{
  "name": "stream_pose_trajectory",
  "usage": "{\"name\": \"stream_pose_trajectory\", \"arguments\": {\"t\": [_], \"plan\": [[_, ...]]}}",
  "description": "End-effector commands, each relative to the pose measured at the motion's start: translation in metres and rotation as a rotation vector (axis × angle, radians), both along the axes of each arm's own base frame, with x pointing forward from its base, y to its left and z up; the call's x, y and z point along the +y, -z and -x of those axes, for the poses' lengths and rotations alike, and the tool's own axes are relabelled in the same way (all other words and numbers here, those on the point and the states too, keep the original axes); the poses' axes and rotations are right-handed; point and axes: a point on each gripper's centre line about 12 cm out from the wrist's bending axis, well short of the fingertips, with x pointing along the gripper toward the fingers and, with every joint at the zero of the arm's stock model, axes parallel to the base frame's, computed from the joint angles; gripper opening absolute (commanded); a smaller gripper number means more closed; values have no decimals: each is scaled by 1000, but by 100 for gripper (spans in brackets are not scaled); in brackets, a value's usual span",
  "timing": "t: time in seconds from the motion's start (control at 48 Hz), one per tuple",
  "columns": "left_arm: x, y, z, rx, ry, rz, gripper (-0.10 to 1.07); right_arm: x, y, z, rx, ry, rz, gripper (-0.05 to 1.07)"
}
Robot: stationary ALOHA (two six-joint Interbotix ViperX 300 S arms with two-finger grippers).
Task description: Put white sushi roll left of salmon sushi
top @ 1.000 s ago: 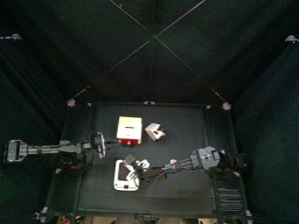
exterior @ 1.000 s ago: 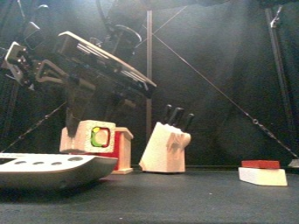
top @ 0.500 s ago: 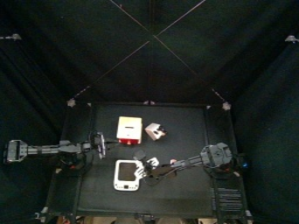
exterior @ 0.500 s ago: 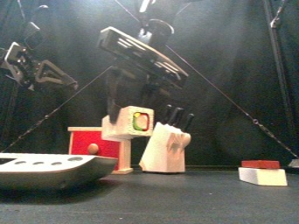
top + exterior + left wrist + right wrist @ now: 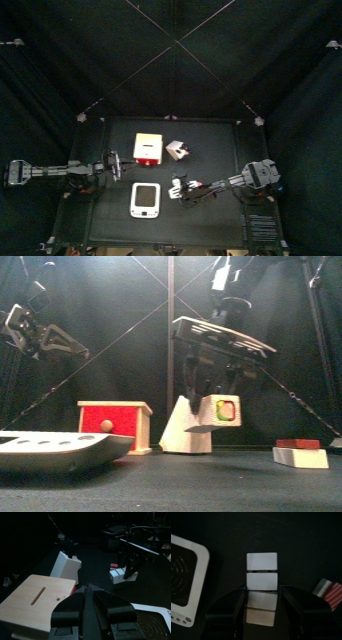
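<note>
My right gripper (image 5: 214, 404) is shut on the white sushi roll (image 5: 223, 411), a white bar of four slices with a green and red centre. It holds the roll above the table, in front of the knife block. The roll shows between the jaws in the right wrist view (image 5: 262, 579). The salmon sushi (image 5: 301, 452), white with a red top, lies on the table at the front right, to the right of the held roll. It also shows in the right wrist view (image 5: 330, 593). My left gripper (image 5: 89, 604) is shut and empty, resting at the table's left (image 5: 115, 165).
A flat white rounded-rectangular device with a grey centre (image 5: 146, 200) lies at the front left, seen large in the front view (image 5: 47, 448). A red and yellow box (image 5: 114, 424) and a pale knife block (image 5: 185, 428) stand in the middle.
My right gripper has carried the roll from above the white device at the left, past the red box, to in front of the knife block. The left arm has not moved.
</note>
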Motion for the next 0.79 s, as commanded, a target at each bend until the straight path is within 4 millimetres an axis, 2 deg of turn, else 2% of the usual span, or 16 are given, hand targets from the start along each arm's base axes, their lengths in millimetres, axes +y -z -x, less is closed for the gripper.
{"name": "stream_pose_trajectory", "arguments": {"t": [0.0, 0.167, 0.5, 0.771], "plan": [[1, -4, -2, -13, -3, -3, 59, 0, -17, 10, -52, 22, -10, 58], [1, -4, -2, -13, -3, -3, 59, -3, -5, 23, -43, 92, -23, 59], [1, -3, -2, -1, -3, -1, 59, -5, 5, 28, -41, 124, -14, 60], [1, -2, -2, 2, -4, 0, 59, -7, 13, 26, -21, 131, -7, 76]]}}
